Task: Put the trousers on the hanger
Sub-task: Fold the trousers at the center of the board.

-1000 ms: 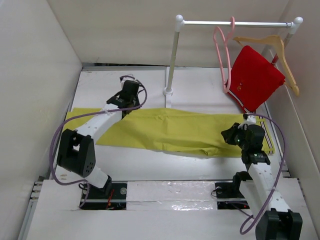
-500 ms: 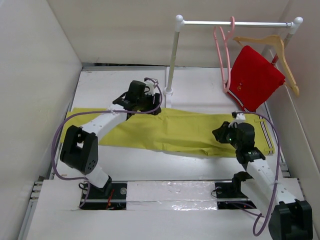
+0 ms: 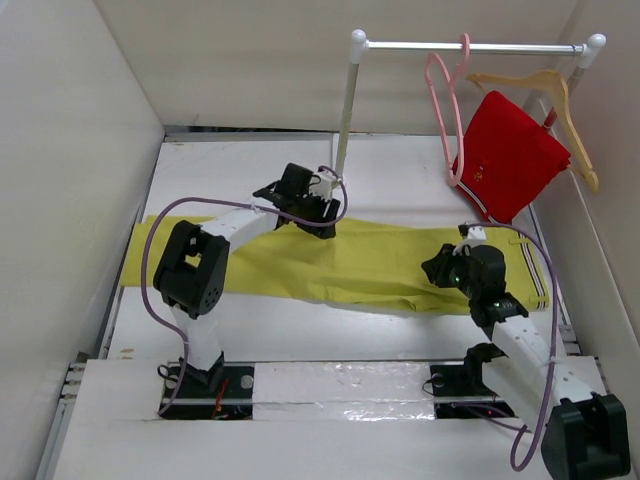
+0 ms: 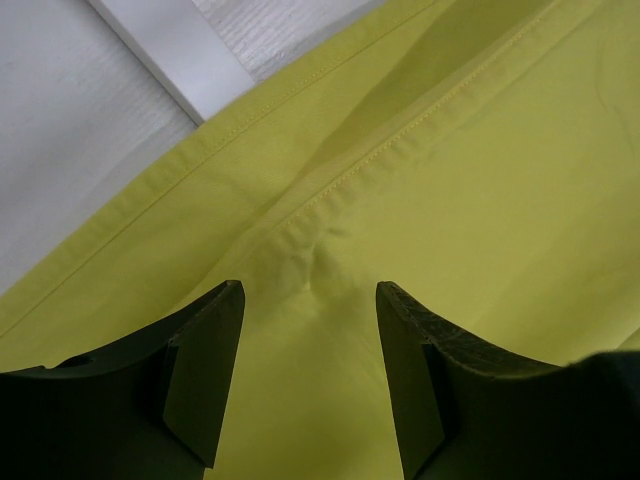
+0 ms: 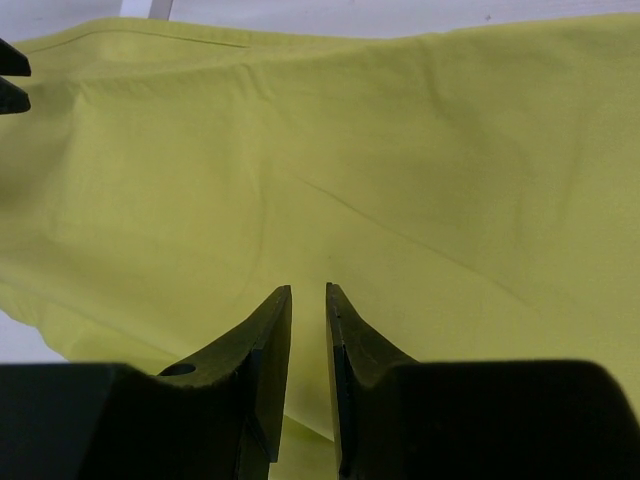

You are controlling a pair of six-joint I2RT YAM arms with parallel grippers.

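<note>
The yellow-green trousers point(image 3: 380, 262) lie flat across the table, their striped waistband point(image 3: 536, 272) at the right end. My left gripper point(image 3: 325, 213) hovers over their far edge near the rack's foot. In the left wrist view the left gripper point(image 4: 310, 300) is partly open, with only trousers cloth point(image 4: 480, 180) and a small pucker below it. My right gripper point(image 3: 433, 268) is over the right part of the trousers. In the right wrist view the right gripper point(image 5: 308, 295) shows a narrow gap with nothing in it, above the trousers point(image 5: 400, 150). The pink hanger point(image 3: 441, 100) hangs on the rail.
A white rack pole point(image 3: 345, 110) rises at the back centre, and its foot point(image 4: 170, 45) lies just past the cloth edge. A red garment point(image 3: 510, 155) on a wooden hanger point(image 3: 545, 85) hangs beside the pink one. White walls enclose the table.
The left arm swung right along the trousers' far edge towards the rack foot, and its jaws opened partway. The right gripper shifted slightly left and its jaws parted a little.
</note>
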